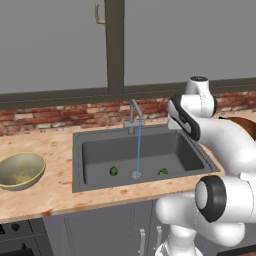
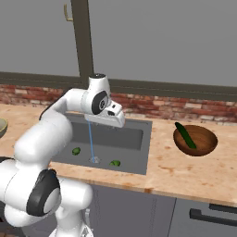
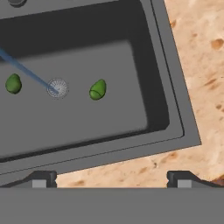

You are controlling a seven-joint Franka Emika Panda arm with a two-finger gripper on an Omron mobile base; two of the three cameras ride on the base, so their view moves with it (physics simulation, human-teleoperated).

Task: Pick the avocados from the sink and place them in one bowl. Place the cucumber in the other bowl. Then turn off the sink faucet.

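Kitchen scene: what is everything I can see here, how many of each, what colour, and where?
sink: one, dark grey, set in the counter
avocados: two, bright green, on the sink floor, one each side of the drain
drain: one, metal, middle of the sink floor
faucet: one, grey, behind the sink, a thin blue stream running to the drain
olive bowl: one, olive-yellow, on the counter left of the sink
brown bowl: one, reddish-brown, on the counter right of the sink
cucumber: one, dark green, lying in the brown bowl
counter: one, tan speckled, around the sink
brick wall: red-brown strip behind the counter
gripper: one, dark tips, open, above the sink's near right corner
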